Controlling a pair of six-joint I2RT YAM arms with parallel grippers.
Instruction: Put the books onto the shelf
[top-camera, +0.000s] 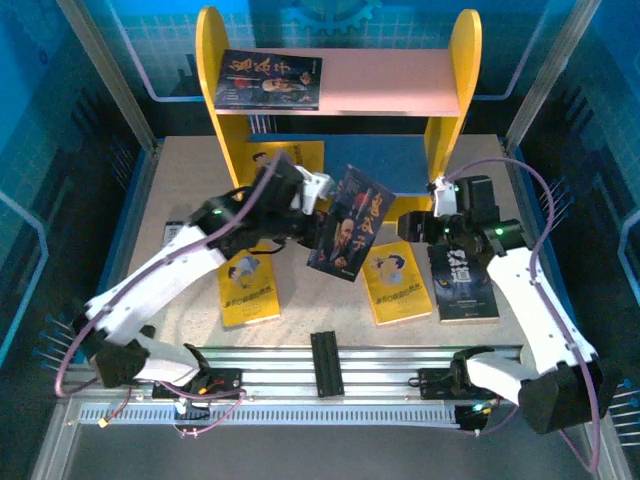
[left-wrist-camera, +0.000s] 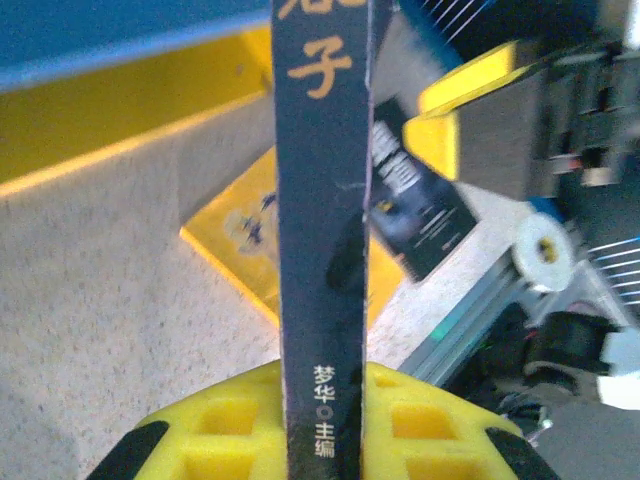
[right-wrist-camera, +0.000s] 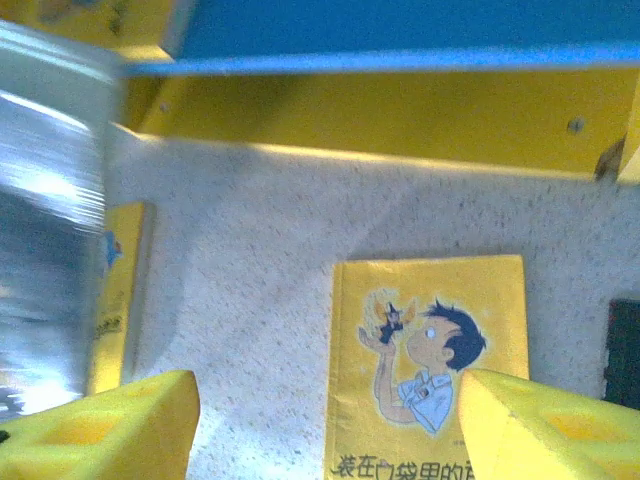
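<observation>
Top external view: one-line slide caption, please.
Left claw holds a navy portrait book aloft before the shelf; right claw open over a yellow book.

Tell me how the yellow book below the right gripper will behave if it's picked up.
The yellow book lies flat on the table and looks thin, so it is probably light but hard to get a finger under. The similar dark book pinched by the left gripper holds its shape, so it's likely fairly stiff.
</observation>
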